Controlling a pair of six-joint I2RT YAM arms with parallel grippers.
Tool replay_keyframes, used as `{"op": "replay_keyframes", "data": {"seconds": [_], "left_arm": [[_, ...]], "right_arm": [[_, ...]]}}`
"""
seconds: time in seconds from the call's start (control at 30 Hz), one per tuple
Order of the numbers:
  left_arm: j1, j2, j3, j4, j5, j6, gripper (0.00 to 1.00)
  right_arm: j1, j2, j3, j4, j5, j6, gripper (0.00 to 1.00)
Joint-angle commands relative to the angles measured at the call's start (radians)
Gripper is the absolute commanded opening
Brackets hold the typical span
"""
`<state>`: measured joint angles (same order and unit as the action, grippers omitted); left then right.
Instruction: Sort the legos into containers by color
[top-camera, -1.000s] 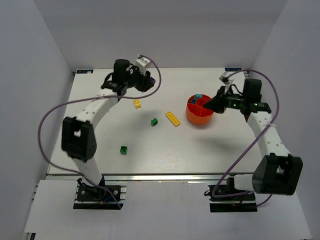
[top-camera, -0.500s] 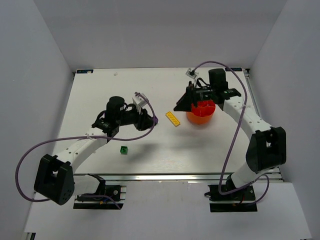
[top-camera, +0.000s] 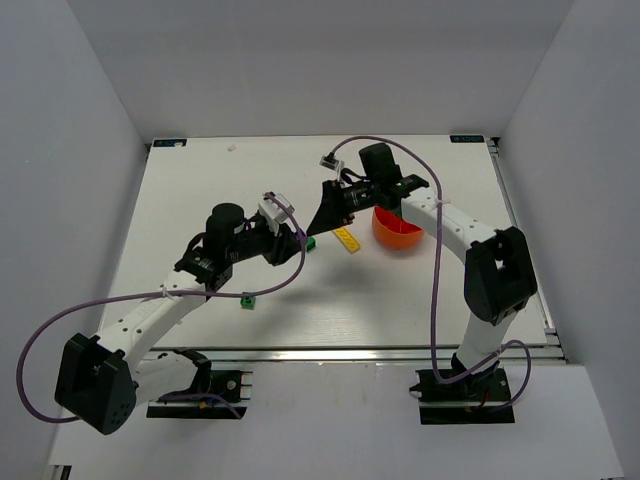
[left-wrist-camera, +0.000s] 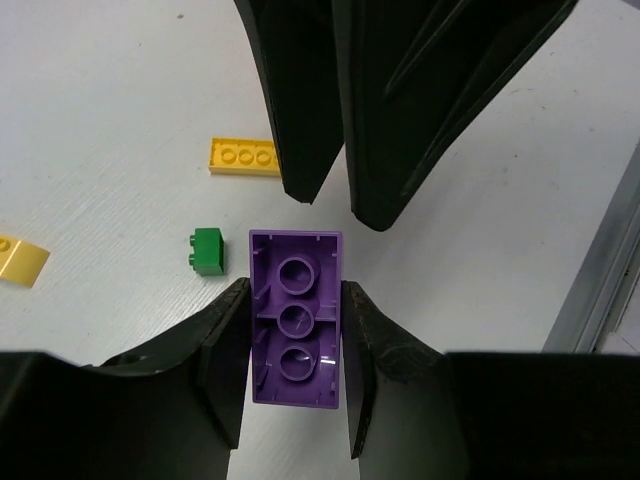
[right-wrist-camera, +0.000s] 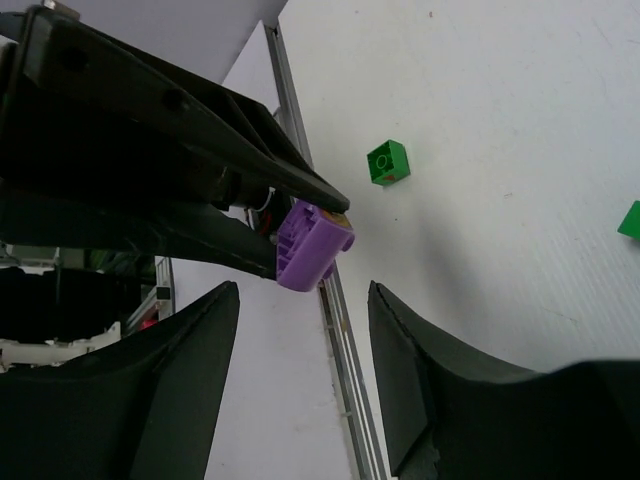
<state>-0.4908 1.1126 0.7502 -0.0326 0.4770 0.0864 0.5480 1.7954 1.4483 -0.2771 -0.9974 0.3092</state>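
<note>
My left gripper (top-camera: 297, 240) (left-wrist-camera: 295, 292) is shut on a purple brick (left-wrist-camera: 295, 330), held by its long sides above the table's middle. The brick also shows in the right wrist view (right-wrist-camera: 312, 243). My right gripper (top-camera: 316, 224) (right-wrist-camera: 305, 350) is open and empty, facing the left gripper at close range, its fingers (left-wrist-camera: 300, 110) just beyond the brick. The orange-red bowl (top-camera: 400, 236) sits behind it, partly hidden by the right arm. On the table lie a yellow flat brick (top-camera: 346, 238) (left-wrist-camera: 243, 157), a green brick (top-camera: 310, 243) (left-wrist-camera: 208, 251) and another green brick (top-camera: 246, 300) (right-wrist-camera: 387, 161).
A small yellow brick (left-wrist-camera: 20, 262) lies at the left edge of the left wrist view. Purple cables (top-camera: 290, 275) loop off both arms. The table's front rail (top-camera: 330, 352) runs along the near edge. White walls enclose the table on three sides.
My left arm came from the back to the table's middle with the purple brick. My right arm swung left from the bowl and now faces the left gripper.
</note>
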Motion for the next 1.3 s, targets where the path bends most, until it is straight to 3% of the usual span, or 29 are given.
{"op": "replay_keyframes", "data": {"seconds": [0.0,0.67,1.03,1.13,1.27], "left_arm": [[-0.006,-0.013,-0.006,-0.013,-0.043,0.019,0.23],[-0.015,0.026,0.006,0.0,-0.015,0.001,0.27],[-0.025,0.038,0.003,0.01,0.018,-0.017,0.36],[-0.025,0.041,0.005,0.01,0.012,-0.017,0.39],[-0.025,0.049,0.009,0.01,0.003,-0.017,0.48]], "right_arm": [[0.001,-0.014,-0.002,0.058,-0.024,0.076,0.61],[0.064,0.048,0.0,0.056,0.045,0.108,0.54],[0.067,0.099,0.029,0.081,0.039,0.145,0.4],[0.073,0.105,0.032,0.082,0.029,0.148,0.33],[0.073,0.104,0.031,0.082,0.026,0.148,0.16]]}}
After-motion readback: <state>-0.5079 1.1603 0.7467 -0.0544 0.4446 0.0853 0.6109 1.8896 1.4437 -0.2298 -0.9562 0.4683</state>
